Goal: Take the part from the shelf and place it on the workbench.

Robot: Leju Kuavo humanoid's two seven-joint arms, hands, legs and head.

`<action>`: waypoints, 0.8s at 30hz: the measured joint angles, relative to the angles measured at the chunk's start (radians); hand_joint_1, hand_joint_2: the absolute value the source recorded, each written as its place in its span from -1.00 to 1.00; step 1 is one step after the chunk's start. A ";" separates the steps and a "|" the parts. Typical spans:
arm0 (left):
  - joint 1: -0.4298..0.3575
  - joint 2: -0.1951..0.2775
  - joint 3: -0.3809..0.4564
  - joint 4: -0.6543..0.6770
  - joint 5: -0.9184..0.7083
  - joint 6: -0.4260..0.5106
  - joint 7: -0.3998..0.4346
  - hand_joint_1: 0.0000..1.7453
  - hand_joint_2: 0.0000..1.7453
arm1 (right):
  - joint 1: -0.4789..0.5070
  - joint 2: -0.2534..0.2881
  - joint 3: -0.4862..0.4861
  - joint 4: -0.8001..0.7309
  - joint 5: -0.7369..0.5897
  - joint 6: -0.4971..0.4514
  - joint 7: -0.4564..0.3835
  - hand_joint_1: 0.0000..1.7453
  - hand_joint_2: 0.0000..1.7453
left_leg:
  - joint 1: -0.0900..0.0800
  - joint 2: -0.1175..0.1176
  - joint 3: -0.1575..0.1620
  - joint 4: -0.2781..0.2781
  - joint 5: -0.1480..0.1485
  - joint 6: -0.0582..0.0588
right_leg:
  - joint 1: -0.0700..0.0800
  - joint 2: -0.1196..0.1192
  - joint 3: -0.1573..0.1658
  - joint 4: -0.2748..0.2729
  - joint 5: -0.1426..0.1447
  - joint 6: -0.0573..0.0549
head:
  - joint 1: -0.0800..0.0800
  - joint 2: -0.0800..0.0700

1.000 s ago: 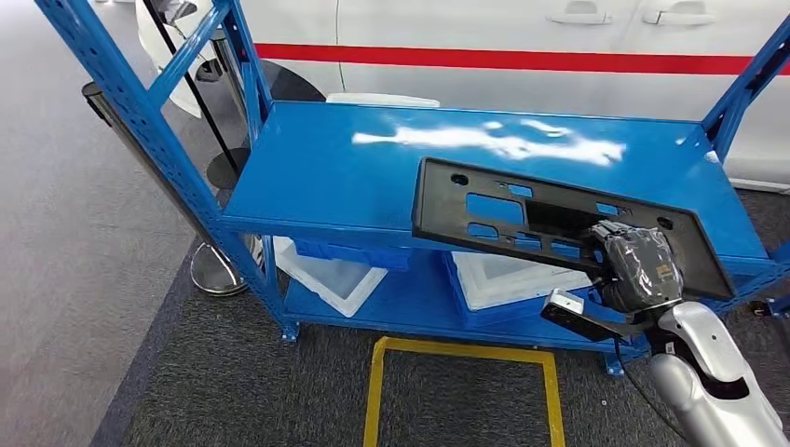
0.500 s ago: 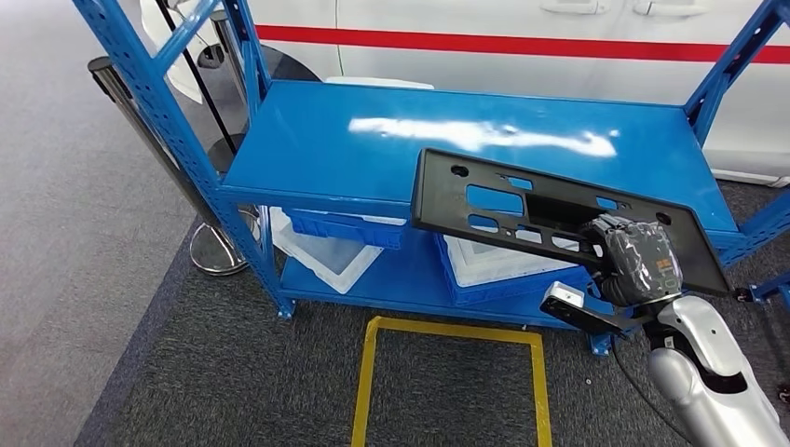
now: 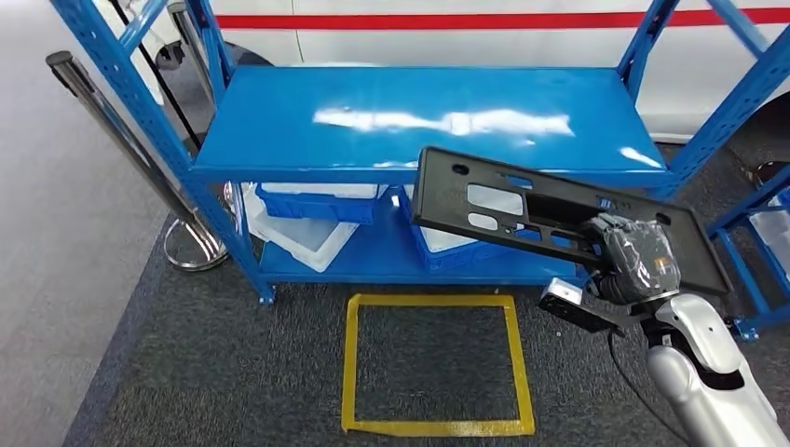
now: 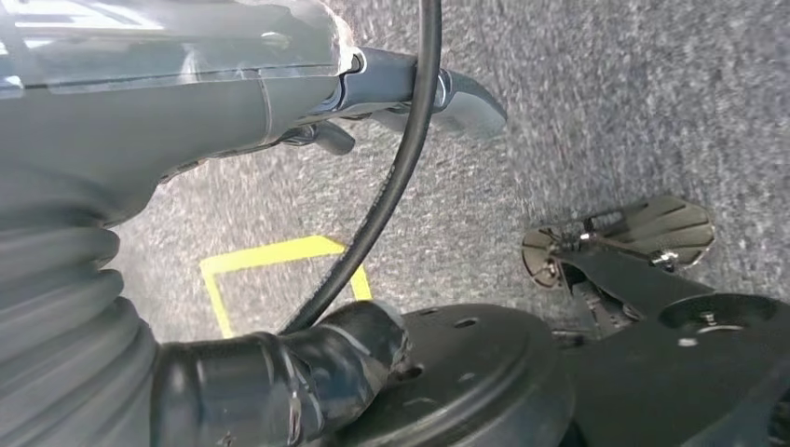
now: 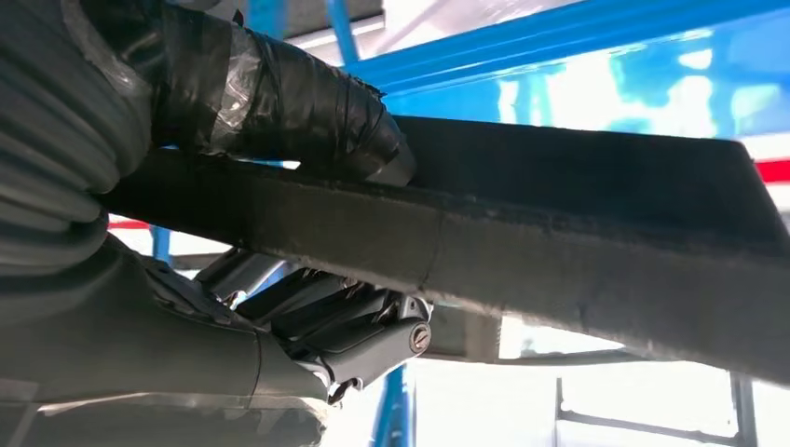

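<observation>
The part (image 3: 559, 212) is a long flat black plastic panel with several cut-outs. My right hand (image 3: 638, 261) grips it near its right end and holds it tilted in the air, in front of the blue shelf (image 3: 419, 102) and lapping over its front edge in the head view. In the right wrist view my thumb presses on top of the part (image 5: 578, 233) while the fingers (image 5: 354, 326) clamp it from beneath. My left hand (image 4: 279, 140) hangs over the carpet, fingers extended and holding nothing.
The shelf's top deck is bare and glossy. Blue and white bins (image 3: 307, 209) sit on its lower deck. A yellow tape square (image 3: 433, 363) marks the carpet in front. A chrome stanchion (image 3: 121, 140) leans at the left; a white vehicle with a red stripe (image 3: 419, 19) stands behind.
The whole view has shifted: the shelf now sits farther off and higher in the picture, with more carpet and the full yellow square showing. My right hand keeps its hold on the part.
</observation>
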 joint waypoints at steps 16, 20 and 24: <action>-0.001 0.006 -0.001 0.000 0.000 0.001 0.000 -1.00 1.00 | -0.021 0.020 0.002 0.008 0.000 0.014 0.003 1.00 1.00 | 0.006 -0.169 0.177 -0.062 -0.115 0.004 | -0.003 0.163 -0.166 -0.026 0.183 -0.029 | 0.000 0.000; -0.005 0.003 -0.003 0.000 0.000 -0.001 0.000 -1.00 1.00 | -0.026 0.021 0.003 0.012 0.000 0.016 0.003 1.00 1.00 | 0.014 -0.116 0.152 -0.093 -0.053 0.018 | -0.001 0.115 -0.190 0.022 0.101 -0.009 | 0.002 0.000; 0.002 0.004 -0.003 0.000 0.000 0.001 0.001 -1.00 1.00 | -0.028 0.025 0.005 0.017 -0.001 0.017 0.004 1.00 1.00 | 0.013 -0.060 0.084 -0.067 -0.021 0.019 | -0.013 0.076 -0.213 0.245 -0.005 0.015 | 0.002 0.000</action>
